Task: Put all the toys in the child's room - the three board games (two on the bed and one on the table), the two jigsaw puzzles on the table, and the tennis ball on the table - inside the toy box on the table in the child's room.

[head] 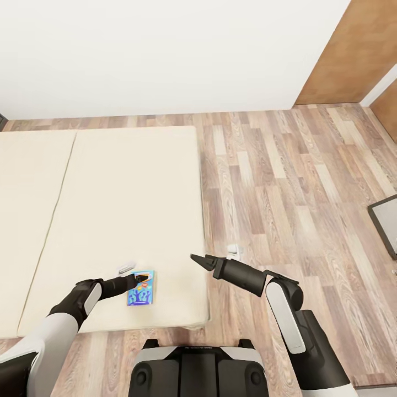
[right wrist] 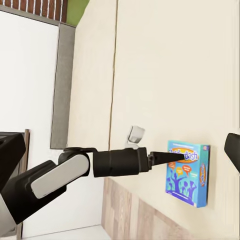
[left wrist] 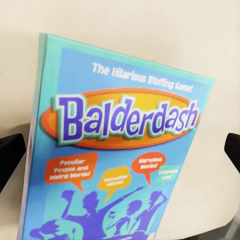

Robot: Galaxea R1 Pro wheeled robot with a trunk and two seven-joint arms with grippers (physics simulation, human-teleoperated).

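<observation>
Left pincer [head: 134,281] sits right at the flat light-blue "Balderdash" board game box [head: 141,288], which lies face up on the cream-beige mattress of the bed [head: 127,187], close to the bed's near edge and towards its near right corner. In the left wrist view both dark fingers [left wrist: 10,157] stand spread, one either side of the box [left wrist: 117,150], no contact visible. So the jaws straddle the short width, and the box's long axis runs away from the pincer along its reach. Judgement: the coming move is a close across the narrow sides; alignment looks fair, but I can't tell whether the fingertips are low enough to catch so thin a box.

Right pincer [head: 199,260] hovers over the bed's right edge, well apart from the box, fingers wide open as the right wrist view shows. Left arm is plainly nearer.

A small white object [head: 126,269] lies just beyond the box; can't identify it. A second like it [head: 234,251] sits on the wood-plank floor [head: 286,182] beside the bed. Box's near end is cut off in the left wrist view.
</observation>
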